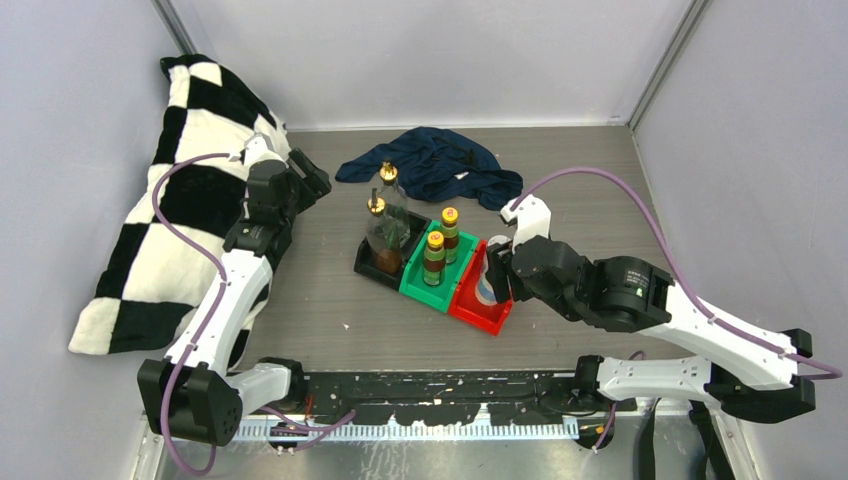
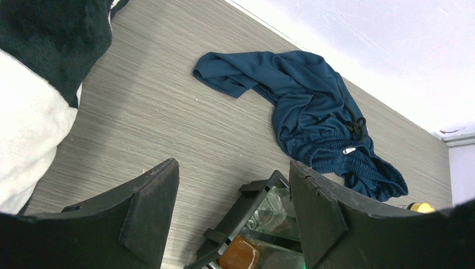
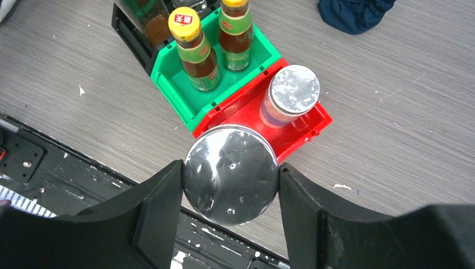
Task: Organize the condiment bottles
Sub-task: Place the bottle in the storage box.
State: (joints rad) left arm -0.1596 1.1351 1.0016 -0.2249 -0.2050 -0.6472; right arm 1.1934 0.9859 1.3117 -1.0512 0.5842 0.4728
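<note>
My right gripper point(image 3: 231, 193) is shut on a cylindrical jar point(image 3: 231, 175) with a shiny lid, held at the near end of the red bin point(image 3: 307, 130). A second jar point(image 3: 289, 95) stands in that bin's far end. Two dark yellow-capped bottles point(image 3: 193, 47) point(image 3: 235, 28) stand in the green bin point(image 3: 173, 78). Two clear glass bottles with gold tops point(image 1: 388, 198) point(image 1: 378, 228) stand in the black bin point(image 1: 370, 264). My left gripper point(image 1: 318, 182) is open and empty, left of the black bin point(image 2: 246, 207).
A black-and-white checked pillow point(image 1: 190, 200) lies along the left wall under my left arm. A crumpled dark blue cloth point(image 1: 435, 165) lies behind the bins; it also shows in the left wrist view point(image 2: 313, 106). A black rail point(image 1: 440, 385) runs along the near edge.
</note>
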